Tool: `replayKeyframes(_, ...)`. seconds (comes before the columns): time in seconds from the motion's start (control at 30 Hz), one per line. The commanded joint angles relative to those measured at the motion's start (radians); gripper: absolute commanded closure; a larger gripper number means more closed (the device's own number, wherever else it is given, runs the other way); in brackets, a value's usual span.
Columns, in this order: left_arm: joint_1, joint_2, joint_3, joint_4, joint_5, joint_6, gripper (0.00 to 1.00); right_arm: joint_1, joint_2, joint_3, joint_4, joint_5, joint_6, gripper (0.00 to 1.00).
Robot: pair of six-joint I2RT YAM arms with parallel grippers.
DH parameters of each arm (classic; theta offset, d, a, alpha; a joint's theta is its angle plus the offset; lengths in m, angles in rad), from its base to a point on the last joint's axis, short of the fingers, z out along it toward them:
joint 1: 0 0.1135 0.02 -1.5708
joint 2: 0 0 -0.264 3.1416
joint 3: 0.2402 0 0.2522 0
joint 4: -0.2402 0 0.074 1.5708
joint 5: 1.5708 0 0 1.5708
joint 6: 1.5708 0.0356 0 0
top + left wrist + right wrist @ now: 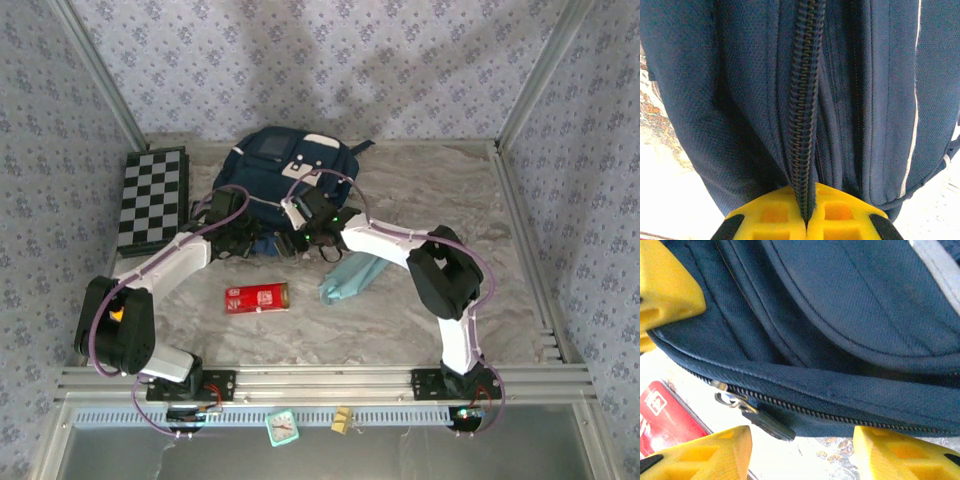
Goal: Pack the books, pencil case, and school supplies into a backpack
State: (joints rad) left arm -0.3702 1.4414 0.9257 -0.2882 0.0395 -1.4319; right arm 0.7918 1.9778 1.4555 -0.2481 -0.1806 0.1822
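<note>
Navy-blue fabric backpack [285, 165] with white patches lies at the far middle of the marbled table [420, 320], and both arms reach to its near edge. The coming move, as I judge it, turns on the small dark zipper pull [757, 417] with its metal slider. In the right wrist view the pull hangs off the backpack's lower seam, in the gap between the yellow fingers and closer to the finger on the left of that view. The closed zip runs along the seam from one finger towards the other, so its long axis lies across the gap rather than into it. The right gripper [801, 447] is the nearer of the two to the pull. Its jaws stand partly open, holding nothing, and neither pad touches the tab.

The left gripper [806, 227] sits just beside it on the same edge of the backpack. Its jaws are fully closed, pinching the ridged black zipper band [802, 125], which rises straight up from between the pads.

Nearer the arms than the backpack, the flat red rectangular box [257, 297] and the soft teal fabric pencil case [350, 277] lie on the table, not yet packed.
</note>
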Motion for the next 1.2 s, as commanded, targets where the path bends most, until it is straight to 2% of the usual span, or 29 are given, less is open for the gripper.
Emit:
replayKeyframes(0.0, 0.001, -0.035, 0.027, 0.017, 0.011, 0.01, 1.0, 0.003, 0.035, 0.065, 0.021, -0.012, -0.039, 0.44)
replayKeyframes(0.13, -0.002, -0.028, 0.036, 0.016, 0.011, 0.011, 1.0, 0.009, 0.055, 0.095, 0.018, -0.02, -0.048, 0.49)
replayKeyframes(0.27, -0.003, -0.027, 0.034, 0.014, 0.011, 0.011, 1.0, 0.022, 0.056, 0.123, -0.007, -0.011, -0.07, 0.62)
replayKeyframes(0.47, -0.004, -0.028, 0.032, 0.017, 0.008, 0.009, 1.0, 0.039, 0.037, 0.108, -0.006, 0.015, -0.09, 0.63)
replayKeyframes(0.57, -0.004, -0.025, 0.032, 0.018, 0.01, 0.01, 1.0, 0.032, 0.049, 0.122, -0.011, -0.003, -0.091, 0.7)
replayKeyframes(0.63, -0.004, -0.025, 0.031, 0.017, 0.01, 0.009, 1.0, 0.034, 0.047, 0.122, -0.007, -0.002, -0.095, 0.7)
replayKeyframes(0.73, -0.004, -0.026, 0.029, 0.019, 0.01, 0.008, 1.0, 0.037, 0.048, 0.124, -0.012, 0.01, -0.103, 0.79)
replayKeyframes(0.8, -0.004, -0.026, 0.03, 0.018, 0.011, 0.012, 1.0, 0.035, 0.049, 0.126, -0.022, 0.014, -0.1, 0.89)
replayKeyframes(0.87, -0.004, -0.029, 0.03, 0.011, 0.003, 0.012, 1.0, 0.036, 0.042, 0.119, -0.032, 0.021, -0.099, 0.93)
replayKeyframes(1.17, 0.0, -0.042, 0.031, -0.017, -0.019, 0.029, 1.0, 0.026, 0.004, 0.062, -0.077, 0.073, -0.069, 1.0)
